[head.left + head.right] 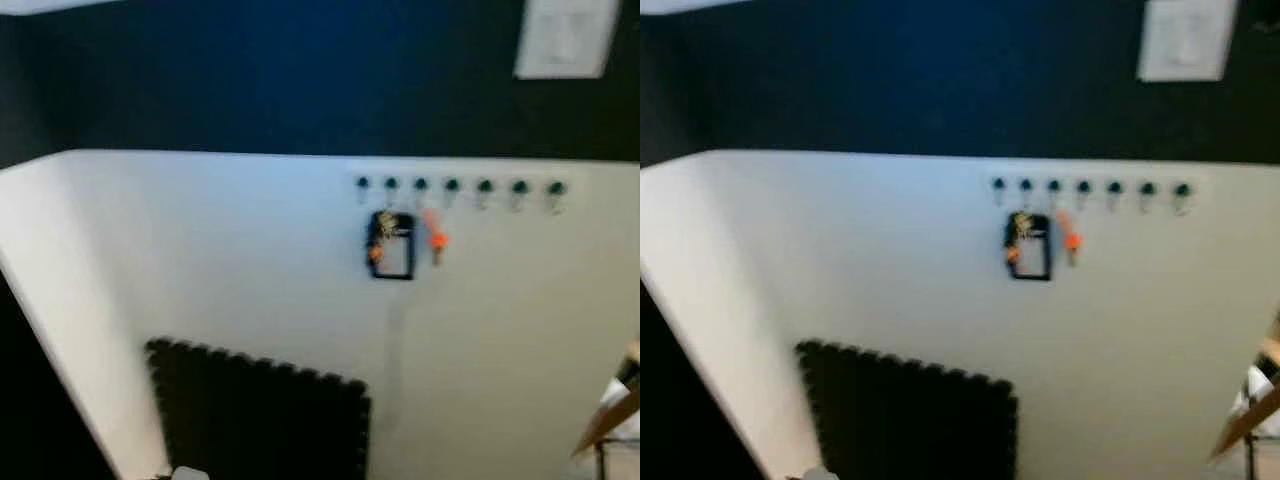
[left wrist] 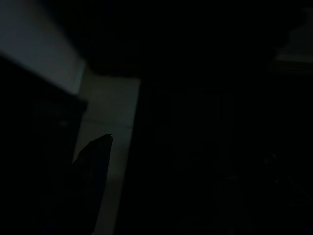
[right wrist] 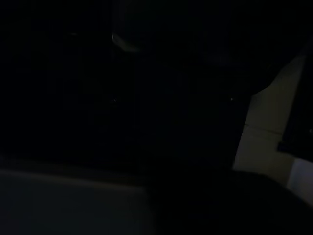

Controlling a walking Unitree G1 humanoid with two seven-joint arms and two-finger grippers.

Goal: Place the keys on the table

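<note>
Hanging: keys (image 1: 388, 243) on round-knobbed hook row (image 1: 452, 186) | white smooth wall (image 1: 230, 250) | grippers' grip: cannot tell

The left wrist view is very dark. One of the left gripper's fingers (image 2: 93, 169) can be made out as a black, flat-sided bar with a matte surface. It widens toward its base and narrows to a blunt, slightly angled tip. A small bright glint sits at the very tip. No screws, cables or markings can be made out on it in this light. The second finger of the pair cannot be told apart from the surrounding shadow. The right wrist view is likewise very dark, and the shapes in it are too dim to identify as parts of the robot.
</note>
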